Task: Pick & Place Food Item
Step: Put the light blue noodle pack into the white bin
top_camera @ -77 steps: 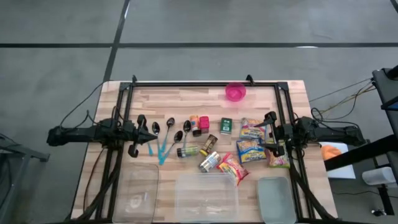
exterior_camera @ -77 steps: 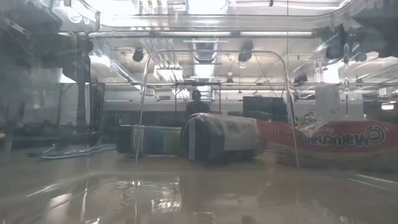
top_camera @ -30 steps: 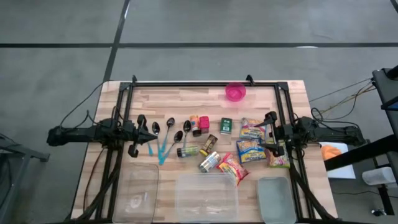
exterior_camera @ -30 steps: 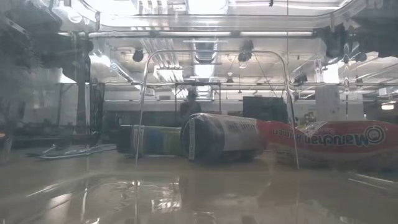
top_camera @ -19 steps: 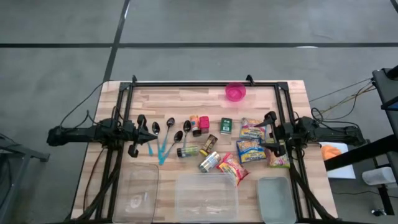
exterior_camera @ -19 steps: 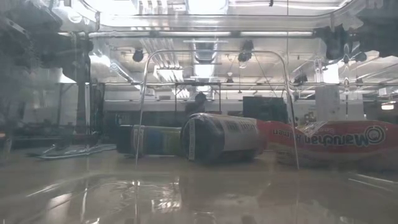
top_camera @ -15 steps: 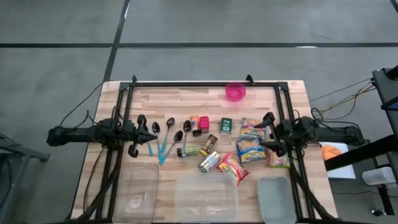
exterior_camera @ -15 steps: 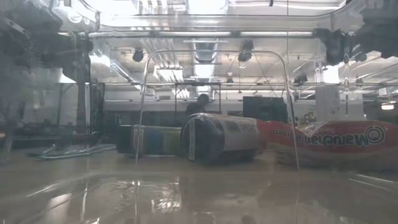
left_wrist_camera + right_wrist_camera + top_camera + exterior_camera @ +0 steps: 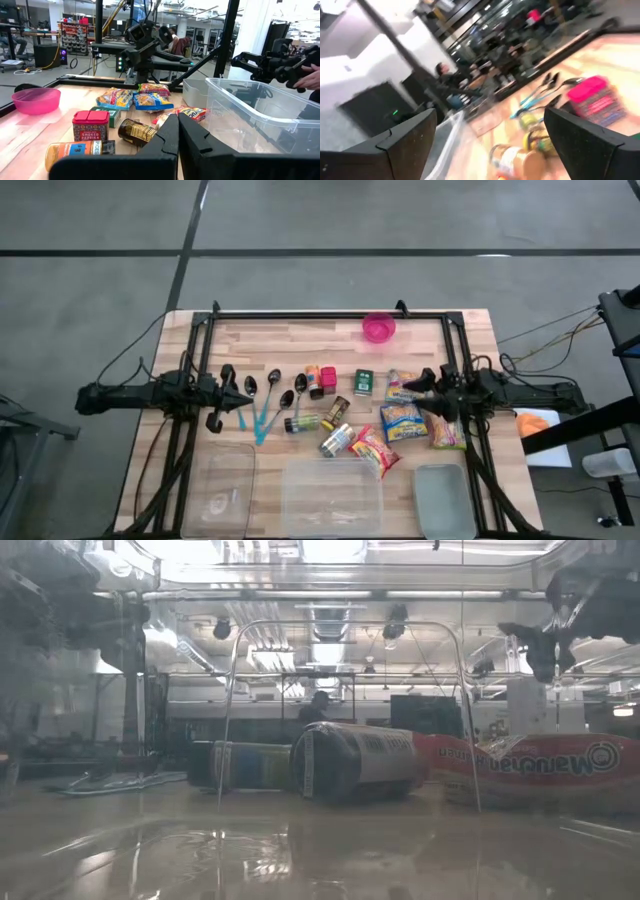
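High view: wooden table [image 9: 300, 340] framed by black rails, with a pink bowl [image 9: 378, 328] at the far edge, taken here as the landmark. Nearer than the bowl and a little to its left, a red-capped spice jar [image 9: 327, 379] and an orange-labelled one beside it; straight nearer than the bowl, a small green box [image 9: 363, 382]. Further toward the near edge from the bowl, a dark jar [image 9: 336, 411] and a lying can [image 9: 336, 440], then a red noodle packet [image 9: 375, 450] touching the rim of a clear container [image 9: 331, 495]. Nearer than the bowl and to its right, yellow-and-blue snack bags [image 9: 401, 420] lying flat on the wood, untouched by either arm. Well left of the bowl, black spoons with teal handles [image 9: 262, 400]. Right gripper [image 9: 422, 396] poised level above the snack bags, rolled to a slant, fingers spread wide and holding nothing; same spread seen in the right wrist view, both dark fingers [image 9: 407, 145] far apart. Left gripper [image 9: 232, 398] parked far left of the bowl by the spoons, fingers [image 9: 195, 142] pressed together with nothing between them. Low view: noodle packet [image 9: 530, 765] and can [image 9: 355, 762] lying behind the clear wall. Left wrist view: a person's hand [image 9: 309, 79] at the edge beyond the container.
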Controlling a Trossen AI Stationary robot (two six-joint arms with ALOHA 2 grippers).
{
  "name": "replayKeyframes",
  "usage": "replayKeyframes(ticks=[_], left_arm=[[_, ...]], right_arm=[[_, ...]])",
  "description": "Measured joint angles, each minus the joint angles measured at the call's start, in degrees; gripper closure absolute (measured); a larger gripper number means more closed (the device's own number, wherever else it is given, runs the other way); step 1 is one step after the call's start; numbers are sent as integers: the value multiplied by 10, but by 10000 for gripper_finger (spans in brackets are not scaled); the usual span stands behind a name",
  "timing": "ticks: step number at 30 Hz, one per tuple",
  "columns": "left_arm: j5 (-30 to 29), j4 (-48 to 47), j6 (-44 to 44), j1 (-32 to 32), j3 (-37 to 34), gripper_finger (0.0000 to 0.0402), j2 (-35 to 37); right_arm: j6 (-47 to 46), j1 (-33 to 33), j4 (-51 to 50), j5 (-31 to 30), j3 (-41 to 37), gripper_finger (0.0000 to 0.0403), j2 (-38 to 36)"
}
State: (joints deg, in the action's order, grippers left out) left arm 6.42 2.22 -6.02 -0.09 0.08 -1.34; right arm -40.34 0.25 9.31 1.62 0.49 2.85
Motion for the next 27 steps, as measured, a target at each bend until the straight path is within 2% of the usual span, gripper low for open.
replayKeyframes(ticks=[3, 9, 18, 22, 27], left_arm=[[0, 0, 0, 0, 0, 401, 0], [0, 0, 0, 0, 0, 401, 0], [0, 0, 0, 0, 0, 401, 0], [0, 0, 0, 0, 0, 401, 0], [0, 0, 0, 0, 0, 401, 0]], right_arm=[[-2, 0, 5, -32, 0, 37, 0], [12, 0, -1, -32, 0, 37, 14], [7, 0, 11, -32, 4, 37, 80], [24, 0, -16, -36, 47, 37, 120], [40, 0, -129, -100, 136, 37, 187]])
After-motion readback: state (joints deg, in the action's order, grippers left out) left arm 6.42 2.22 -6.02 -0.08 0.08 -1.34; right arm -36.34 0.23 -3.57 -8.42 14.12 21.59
